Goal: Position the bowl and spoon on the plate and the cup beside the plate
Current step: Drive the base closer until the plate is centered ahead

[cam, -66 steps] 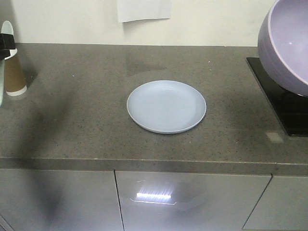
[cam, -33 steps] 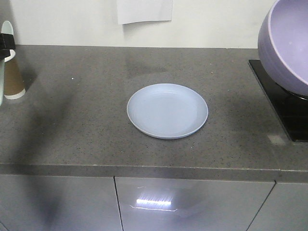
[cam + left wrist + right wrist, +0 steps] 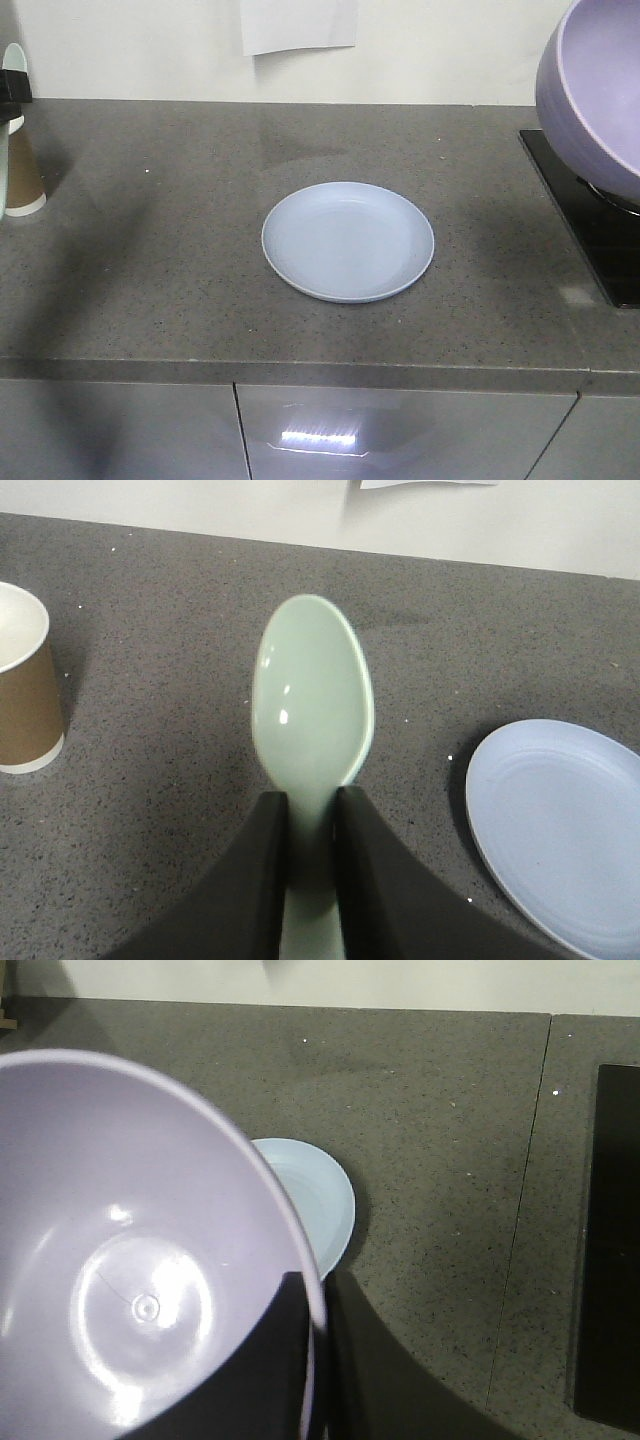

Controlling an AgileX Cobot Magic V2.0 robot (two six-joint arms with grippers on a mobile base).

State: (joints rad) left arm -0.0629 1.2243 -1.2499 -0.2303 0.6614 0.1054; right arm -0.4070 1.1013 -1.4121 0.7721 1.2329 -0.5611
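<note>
The pale blue plate (image 3: 348, 242) lies flat in the middle of the grey counter. My left gripper (image 3: 311, 815) is shut on the handle of the mint-green spoon (image 3: 312, 700), held above the counter with its scoop pointing away. The spoon (image 3: 13, 60) shows at the far left edge of the front view, above the brown paper cup (image 3: 22, 175). That cup (image 3: 22, 685) stands upright, left of the spoon. My right gripper (image 3: 318, 1310) is shut on the rim of the lavender bowl (image 3: 130, 1260), which hangs tilted in the air. The bowl (image 3: 600, 90) is up at the right, and the plate (image 3: 318, 1200) lies in full view to its left.
A black hob panel (image 3: 595, 220) is set into the counter at the right, under the raised bowl. A white sheet of paper (image 3: 300, 25) hangs on the back wall. The counter's front edge (image 3: 300, 375) runs above grey cabinet doors.
In the front view the counter, plate and cup have slid slightly down, and the cup further left. The bowl and spoon stay held at the same spots in the frame.
</note>
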